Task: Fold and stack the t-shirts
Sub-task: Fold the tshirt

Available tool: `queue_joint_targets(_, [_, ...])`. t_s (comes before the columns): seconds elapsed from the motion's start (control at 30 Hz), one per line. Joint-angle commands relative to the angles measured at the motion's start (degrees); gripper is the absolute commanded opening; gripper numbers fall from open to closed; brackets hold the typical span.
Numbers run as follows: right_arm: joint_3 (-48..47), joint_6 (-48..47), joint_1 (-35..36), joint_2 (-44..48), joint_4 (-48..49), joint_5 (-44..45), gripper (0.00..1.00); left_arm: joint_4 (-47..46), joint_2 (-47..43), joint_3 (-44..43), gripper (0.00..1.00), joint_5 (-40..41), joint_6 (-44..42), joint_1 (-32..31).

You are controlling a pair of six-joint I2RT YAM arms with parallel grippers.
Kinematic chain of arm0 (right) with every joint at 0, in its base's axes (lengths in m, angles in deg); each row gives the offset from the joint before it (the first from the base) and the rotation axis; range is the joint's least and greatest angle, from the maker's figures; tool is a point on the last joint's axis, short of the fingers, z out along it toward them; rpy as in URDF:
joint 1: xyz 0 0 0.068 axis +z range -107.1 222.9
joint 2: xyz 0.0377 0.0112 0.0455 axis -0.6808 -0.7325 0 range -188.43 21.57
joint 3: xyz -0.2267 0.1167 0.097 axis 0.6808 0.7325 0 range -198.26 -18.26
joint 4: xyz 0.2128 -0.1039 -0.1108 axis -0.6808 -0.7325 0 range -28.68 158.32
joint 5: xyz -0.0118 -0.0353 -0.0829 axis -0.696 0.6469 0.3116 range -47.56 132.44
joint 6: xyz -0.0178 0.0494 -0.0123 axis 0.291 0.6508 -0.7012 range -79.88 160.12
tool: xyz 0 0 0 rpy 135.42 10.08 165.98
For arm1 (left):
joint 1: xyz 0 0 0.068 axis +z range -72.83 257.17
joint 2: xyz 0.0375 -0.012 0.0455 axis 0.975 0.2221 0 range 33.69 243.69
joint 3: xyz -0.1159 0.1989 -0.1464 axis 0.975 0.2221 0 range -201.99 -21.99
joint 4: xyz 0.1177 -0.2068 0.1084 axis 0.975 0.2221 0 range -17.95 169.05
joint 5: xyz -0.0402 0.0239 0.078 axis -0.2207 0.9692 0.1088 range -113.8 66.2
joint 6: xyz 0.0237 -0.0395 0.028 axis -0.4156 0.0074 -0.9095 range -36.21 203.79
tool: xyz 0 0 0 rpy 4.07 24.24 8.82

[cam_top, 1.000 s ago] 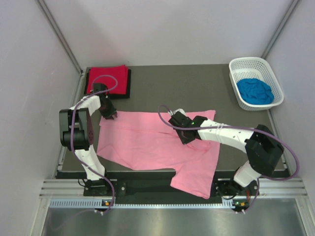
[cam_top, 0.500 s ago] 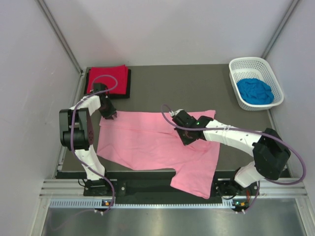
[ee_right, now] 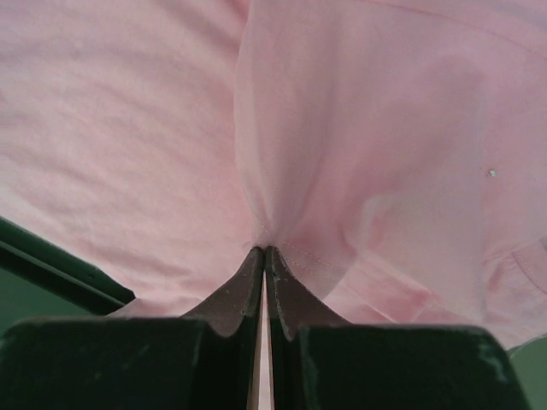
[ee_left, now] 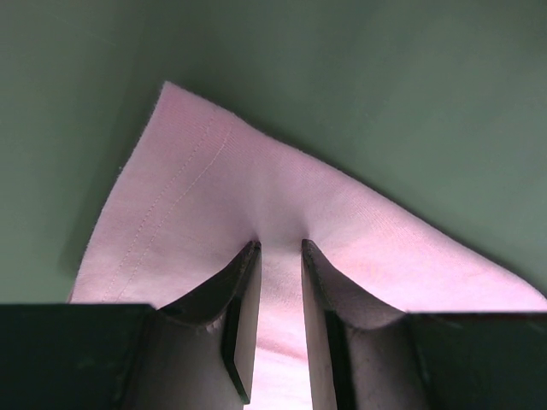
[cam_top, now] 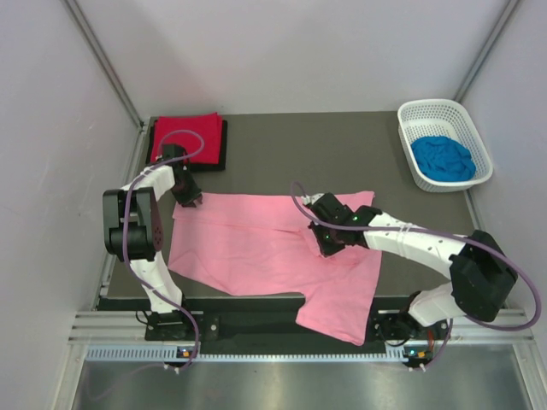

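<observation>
The pink t-shirt lies spread on the dark table, one part hanging over the near edge. My left gripper is at its far left corner. In the left wrist view the jaws stand narrowly apart, with the pink cloth lying beneath them, not pinched. My right gripper is over the shirt's middle right. Its jaws are shut on a fold of the pink cloth. The red t-shirt lies folded on the black one at the far left. The blue t-shirt is crumpled in the basket.
The white lattice basket stands at the far right corner. Grey walls close in the table on the left, back and right. A metal rail runs along the near edge, where the arm bases sit.
My right gripper has moved to the right and slightly nearer, drawing a fold of the pink cloth with it. The left arm has not moved.
</observation>
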Motion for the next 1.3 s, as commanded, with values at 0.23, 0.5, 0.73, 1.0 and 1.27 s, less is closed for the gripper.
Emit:
queue_joint_targets(0.23, [1.5, 0.5, -2.9, 0.1, 2.9, -3.6, 0.19, 1.8, 1.0, -1.9, 0.31, 2.4, -1.2, 0.2])
queue_joint_targets(0.5, [-9.9, 0.9, -0.5, -1.9, -5.1, 8.0, 0.22, 2.4, 0.1, -2.3, 0.31, 1.9, -1.3, 0.3])
queue_joint_targets(0.73, [-11.3, 0.2, 3.0, -5.9, -1.8, 6.4, 0.18, 2.5, -3.7, -2.1, 0.32, -3.4, -0.7, 0.1])
queue_joint_targets(1.0, [-9.7, 1.6, 3.9, -11.4, 1.3, 2.7, 0.18, 3.3, -13.4, -0.8, 0.34, -8.3, -0.5, -1.9])
queue_joint_targets(1.27, [-7.5, 2.0, 4.0, -13.4, 2.7, 2.9, 0.18, 3.7, -18.3, 2.9, 0.35, -8.5, -3.1, -1.9])
